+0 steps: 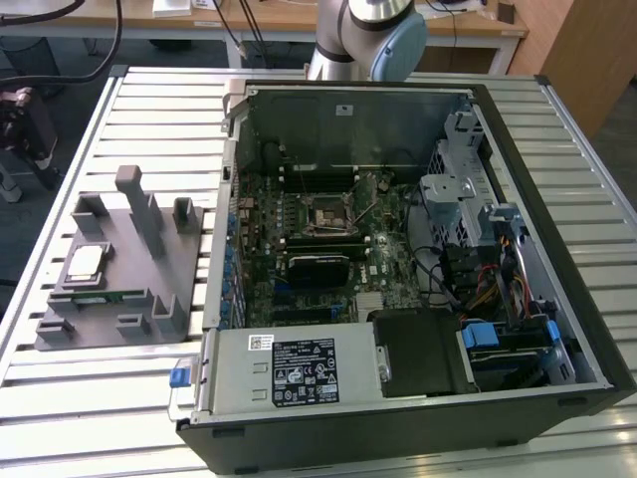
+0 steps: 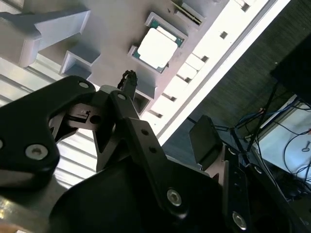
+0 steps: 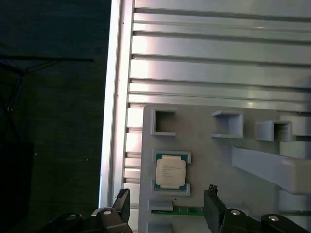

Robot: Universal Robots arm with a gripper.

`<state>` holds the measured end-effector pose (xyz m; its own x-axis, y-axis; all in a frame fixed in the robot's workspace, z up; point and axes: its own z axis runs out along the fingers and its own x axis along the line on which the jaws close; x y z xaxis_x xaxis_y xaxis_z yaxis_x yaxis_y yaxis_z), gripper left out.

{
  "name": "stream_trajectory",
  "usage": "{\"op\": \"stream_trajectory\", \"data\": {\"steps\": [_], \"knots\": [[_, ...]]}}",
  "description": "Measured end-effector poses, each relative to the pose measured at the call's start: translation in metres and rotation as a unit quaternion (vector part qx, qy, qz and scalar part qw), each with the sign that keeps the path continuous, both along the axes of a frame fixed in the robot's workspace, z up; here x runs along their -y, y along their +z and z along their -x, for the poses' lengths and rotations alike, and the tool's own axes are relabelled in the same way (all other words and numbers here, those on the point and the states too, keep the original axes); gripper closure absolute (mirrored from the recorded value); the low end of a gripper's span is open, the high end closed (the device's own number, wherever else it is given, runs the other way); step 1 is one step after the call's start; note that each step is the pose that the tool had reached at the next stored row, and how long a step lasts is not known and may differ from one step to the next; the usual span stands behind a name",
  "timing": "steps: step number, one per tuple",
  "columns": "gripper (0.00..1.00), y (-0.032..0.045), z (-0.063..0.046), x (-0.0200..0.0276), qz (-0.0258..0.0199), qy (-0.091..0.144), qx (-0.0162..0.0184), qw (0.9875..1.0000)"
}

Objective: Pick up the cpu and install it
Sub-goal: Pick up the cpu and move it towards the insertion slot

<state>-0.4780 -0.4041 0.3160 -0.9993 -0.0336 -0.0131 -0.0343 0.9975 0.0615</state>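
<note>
The cpu [image 3: 170,172] (in tray [image 3: 214,162]) beneath spread gripper [image 3: 167,191]

On the counter [image 1: 100,398], a holder plate [image 1: 119,264] lies at the exterior view's left and an open computer case [image 1: 348,124] at its right, just beside it. The cpu [image 1: 85,263] sits in a recess on the plate, with a memory stick [image 1: 95,296] just beside it. The arm's base [image 1: 363,40] stands beyond the case.

Robotics lab or test workshop, slotted aluminium table [image 1: 90,408], robot arm [image 1: 368,35] rising at its far side, open PC case [image 1: 348,124] lying on it, grey fixture plate [image 1: 124,274] beside the case, wooden desks [image 1: 279,18] with cables [image 1: 455,25] behind, dark carpet [image 3: 53,121] below.
</note>
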Motion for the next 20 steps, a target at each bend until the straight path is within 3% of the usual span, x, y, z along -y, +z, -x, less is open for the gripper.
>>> {"op": "stream_trajectory", "data": {"steps": [16, 20], "knots": [[0.30, -0.0236, -0.006, 0.0030, -0.0002, -0.002, -0.0007, 1.0000], [0.30, -0.0308, -0.007, 0.0031, -0.0002, 0.012, -0.0019, 0.9999]]}}
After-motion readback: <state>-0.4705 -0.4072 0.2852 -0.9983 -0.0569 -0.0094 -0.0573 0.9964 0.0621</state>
